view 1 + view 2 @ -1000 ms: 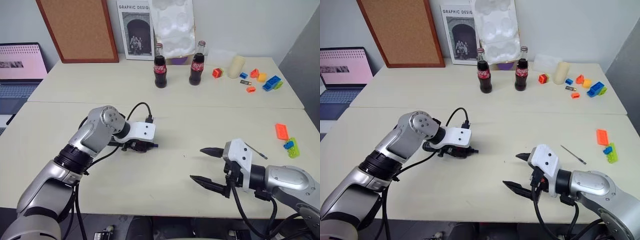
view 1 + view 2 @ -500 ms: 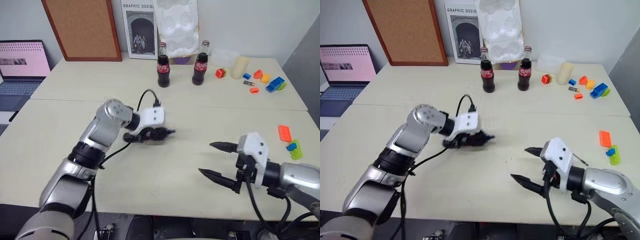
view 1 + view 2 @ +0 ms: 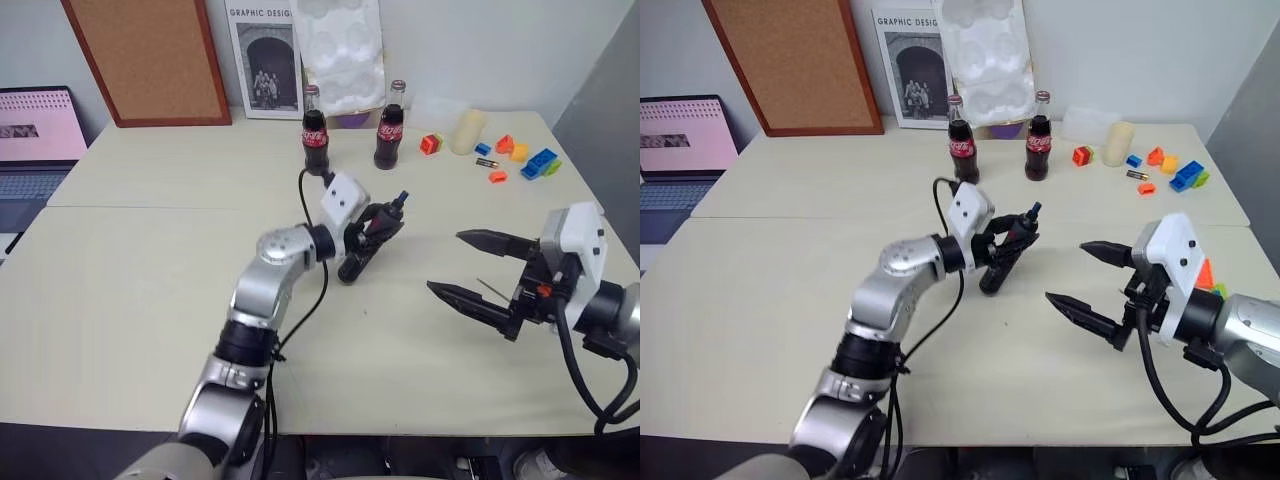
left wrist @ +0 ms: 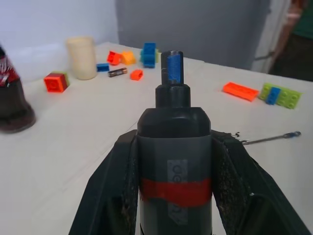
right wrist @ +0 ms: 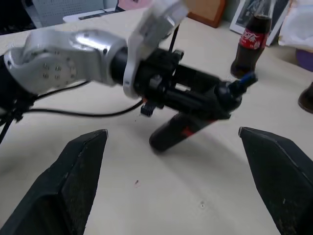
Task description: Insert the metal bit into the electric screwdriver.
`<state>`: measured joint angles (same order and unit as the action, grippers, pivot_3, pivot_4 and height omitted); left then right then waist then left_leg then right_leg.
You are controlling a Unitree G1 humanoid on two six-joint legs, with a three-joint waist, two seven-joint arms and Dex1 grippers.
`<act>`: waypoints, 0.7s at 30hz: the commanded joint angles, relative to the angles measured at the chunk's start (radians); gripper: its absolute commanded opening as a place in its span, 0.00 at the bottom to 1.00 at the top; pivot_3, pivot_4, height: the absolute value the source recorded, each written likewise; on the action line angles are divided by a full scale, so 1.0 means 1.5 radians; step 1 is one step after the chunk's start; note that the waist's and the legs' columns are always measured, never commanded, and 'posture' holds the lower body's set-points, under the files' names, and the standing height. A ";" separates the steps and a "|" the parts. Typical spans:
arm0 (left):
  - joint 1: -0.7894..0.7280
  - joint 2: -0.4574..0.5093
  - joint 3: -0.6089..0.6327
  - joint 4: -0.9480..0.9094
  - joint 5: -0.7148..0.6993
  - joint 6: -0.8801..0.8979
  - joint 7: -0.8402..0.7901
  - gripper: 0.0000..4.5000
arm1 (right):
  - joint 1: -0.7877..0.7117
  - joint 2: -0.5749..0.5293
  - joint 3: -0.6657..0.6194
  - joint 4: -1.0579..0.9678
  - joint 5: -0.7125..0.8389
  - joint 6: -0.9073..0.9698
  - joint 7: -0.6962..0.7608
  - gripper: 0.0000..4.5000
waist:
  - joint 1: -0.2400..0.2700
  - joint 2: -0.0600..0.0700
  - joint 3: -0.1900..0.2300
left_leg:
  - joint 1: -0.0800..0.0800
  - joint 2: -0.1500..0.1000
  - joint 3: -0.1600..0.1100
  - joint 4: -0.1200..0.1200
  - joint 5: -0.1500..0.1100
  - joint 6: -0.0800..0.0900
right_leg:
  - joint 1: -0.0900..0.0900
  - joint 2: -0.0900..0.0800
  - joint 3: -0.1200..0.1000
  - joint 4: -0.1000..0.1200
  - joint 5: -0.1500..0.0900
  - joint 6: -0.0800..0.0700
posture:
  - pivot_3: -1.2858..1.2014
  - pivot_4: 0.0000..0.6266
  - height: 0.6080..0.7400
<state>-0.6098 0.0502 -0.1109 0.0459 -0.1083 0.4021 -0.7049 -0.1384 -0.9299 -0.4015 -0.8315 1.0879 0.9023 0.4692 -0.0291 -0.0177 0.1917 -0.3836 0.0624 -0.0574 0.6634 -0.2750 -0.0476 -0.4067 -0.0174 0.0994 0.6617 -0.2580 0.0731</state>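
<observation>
Left gripper (image 3: pixel 1012 240) is clamped on the screwdriver (image 3: pixel 1005 257), held tilted above the table (image 3: pixel 790 300) mid-scene; its lower half sticks out below the fingers. Right gripper (image 3: pixel 1092 282) hangs spread wide, holding nothing. The bit (image 4: pixel 270 139) lies flat on the table, barely visible behind the right gripper's fingers.

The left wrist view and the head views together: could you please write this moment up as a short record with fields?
left end effector: shut on the screwdriver, held above the table
screwdriver tip: blue, pointing up and away
right end effector: open, holding nothing
metal bit: lying on the table, near the right end effector
behind: two cola bottles, toy bricks
</observation>
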 commanded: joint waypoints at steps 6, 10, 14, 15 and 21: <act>0.078 0.026 -0.009 -0.053 -0.013 -0.077 0.032 0.37 | -0.038 -0.035 0.016 0.005 0.035 -0.006 -0.001 1.00 | -0.002 0.000 0.000 | 0.000 0.000 0.000 -0.001 0.000 0.000 | 0.000 0.000 0.000 -0.001 0.000 0.000 | 0.52 0.24 1.00; 0.122 0.077 0.016 -0.122 -0.043 -0.023 0.028 0.37 | -0.037 -0.049 0.015 0.005 0.047 -0.004 0.007 1.00 | -0.003 0.001 -0.001 | 0.001 0.000 0.000 -0.001 0.000 0.000 | 0.000 0.000 0.000 0.000 0.000 0.000 | 0.52 0.24 1.00; 0.147 0.126 0.043 -0.175 -0.077 0.025 0.039 0.37 | -0.034 -0.060 0.015 0.007 0.052 -0.006 0.019 1.00 | -0.004 0.001 -0.001 | 0.002 0.000 0.000 -0.001 0.000 0.000 | 0.000 0.000 0.000 0.000 0.000 0.001 | 0.52 0.24 1.00; 0.156 0.139 0.046 -0.188 -0.083 0.033 0.038 0.37 | -0.035 -0.063 0.017 0.008 0.051 -0.007 0.022 1.00 | -0.004 0.001 -0.001 | 0.002 0.000 0.000 -0.001 0.000 0.000 | 0.001 0.000 0.000 0.000 -0.001 0.001 | 0.52 0.24 1.00; 0.179 0.169 0.039 -0.224 -0.115 0.048 0.048 0.37 | -0.046 -0.066 0.041 0.020 0.033 -0.016 0.035 1.00 | -0.005 0.000 -0.001 | 0.003 0.000 0.000 0.000 0.000 0.000 | 0.001 0.000 0.000 0.000 0.000 0.001 | 0.52 0.24 1.00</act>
<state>-0.3625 0.2857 -0.0677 -0.2895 -0.2907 0.4500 -0.6572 -0.1844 -1.0171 -0.3406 -0.7983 1.1475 0.9012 0.5087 -0.0359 -0.0170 0.1903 -0.3796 0.0627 -0.0570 0.6631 -0.2743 -0.0474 -0.4051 -0.0169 0.1002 0.6620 -0.2586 0.0742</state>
